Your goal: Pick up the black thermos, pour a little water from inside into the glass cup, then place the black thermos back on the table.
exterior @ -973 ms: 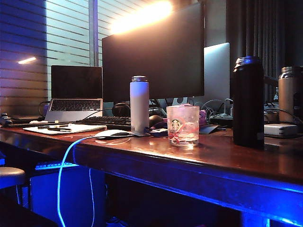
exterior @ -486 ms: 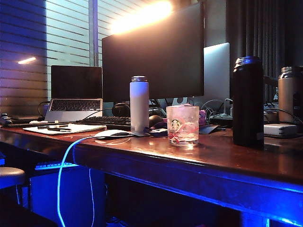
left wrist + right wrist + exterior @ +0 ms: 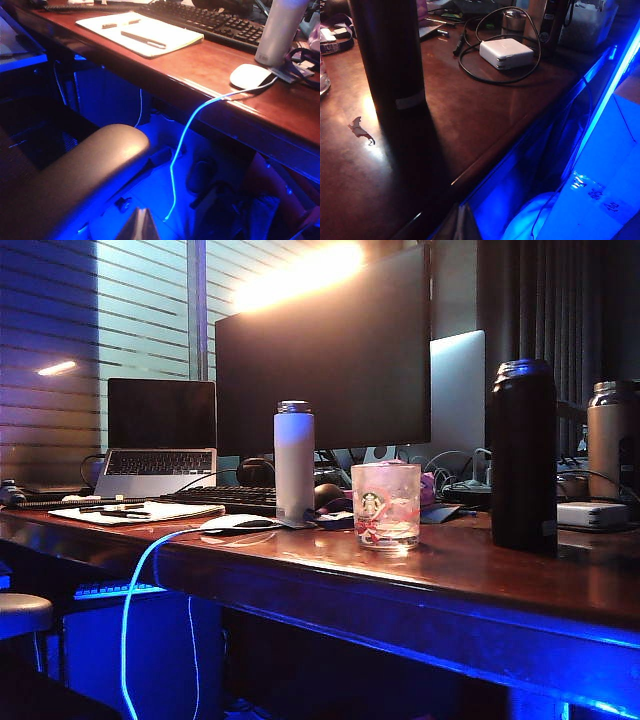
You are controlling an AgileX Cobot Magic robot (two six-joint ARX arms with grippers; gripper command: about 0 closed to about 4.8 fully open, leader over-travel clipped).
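The thermos [image 3: 523, 455] is seen upright on the table [image 3: 480, 585], towards the right of the exterior view, with its metallic rim uppermost. The cup [image 3: 386, 505] is set upright to its left, apart from it, and a white bottle [image 3: 294, 460] is set just left of the cup. A steel flask [image 3: 611, 440] is found at the far right, behind a white adapter [image 3: 592, 514]. A monitor [image 3: 325, 355] and a laptop [image 3: 160, 437] are placed at the back, and a mouse [image 3: 240, 523] lies near the front edge.

Neither gripper is shown in the exterior view. The left gripper [image 3: 139, 226] is seen only as a tip below the table's edge, off the surface and holding nothing; it is clenched. The right gripper [image 3: 460, 223] is likewise seen only as a tip by the front edge, near the thermos [image 3: 390, 55] but not touching it; it is clenched and empty
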